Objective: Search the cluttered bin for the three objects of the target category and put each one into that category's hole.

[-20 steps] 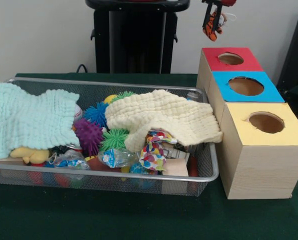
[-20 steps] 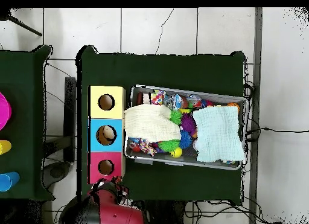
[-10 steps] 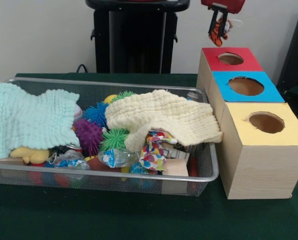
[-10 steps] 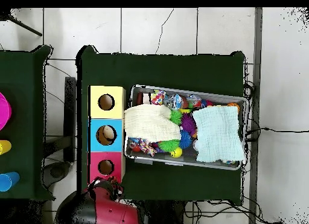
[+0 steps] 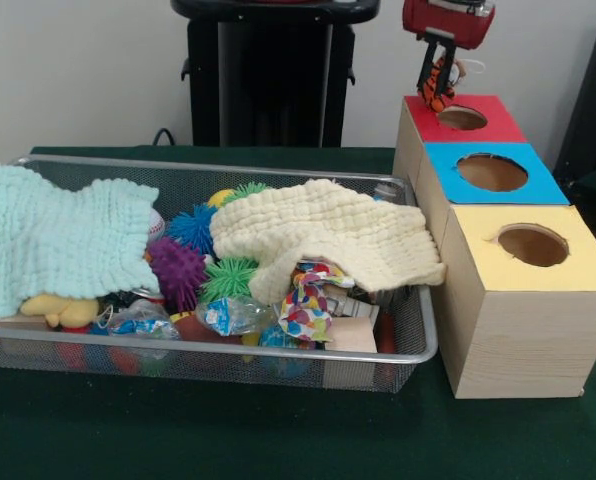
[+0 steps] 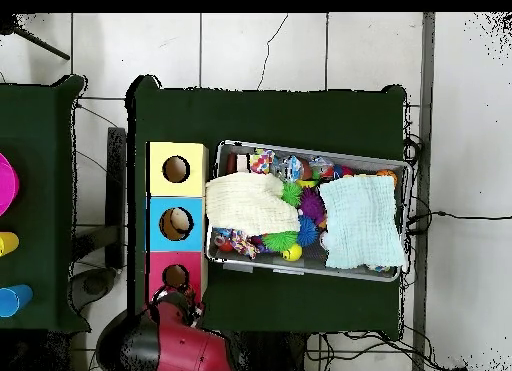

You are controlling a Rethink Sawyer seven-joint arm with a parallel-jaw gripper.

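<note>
Front view: gripper [image 5: 439, 82] up at far end of box row, fingers pinched on striped plush [image 5: 437, 85], dangling at far-left rim of red-top hole [image 5: 462, 118] — not centred yet, likely why no drop. Yellow plush [image 5: 60, 309] lying in wire bin [image 5: 418, 352], half under mint cloth [image 5: 63, 240]; cream cloth [image 5: 328, 235] hiding more clutter, so 3rd target not seen.

Overhead view: red arm [image 6: 185, 347] at bench [image 6: 270, 112] edge by red box [image 6: 160, 277]; plush hidden under it. Bin beside boxes, short carry.
</note>
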